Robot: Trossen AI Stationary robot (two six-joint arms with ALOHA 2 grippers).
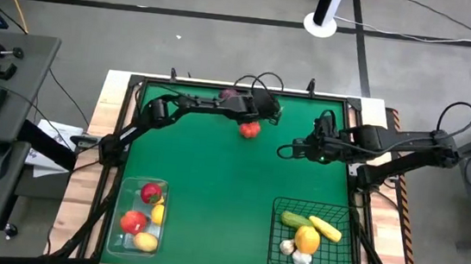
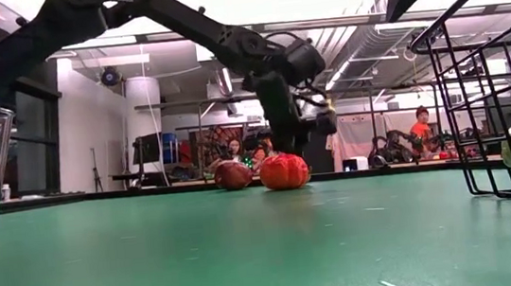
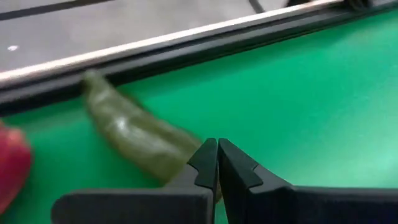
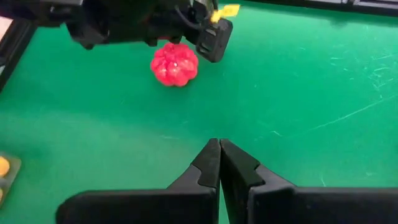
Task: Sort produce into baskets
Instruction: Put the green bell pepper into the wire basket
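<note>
mostly sorted: clear bin [image 1: 118, 225] holds four pieces, wire basket [image 1: 277, 233] holds about five. a tomato [image 1: 249, 130] and a dark piece [image 1: 229, 94] remain on the table [image 1: 212, 190]. left gripper [image 1: 270, 114] closed empty beside the tomato; right gripper [image 1: 286, 151] closed, waiting.

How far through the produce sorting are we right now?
Mostly done. The clear bin holds about four red and yellow pieces; the wire basket holds a cucumber, yellow pieces and garlic. The left gripper, shut and empty, is at the far edge by the ribbed red tomato. The tomato and a darker piece behind it are left. The right gripper waits shut mid-table.
</note>
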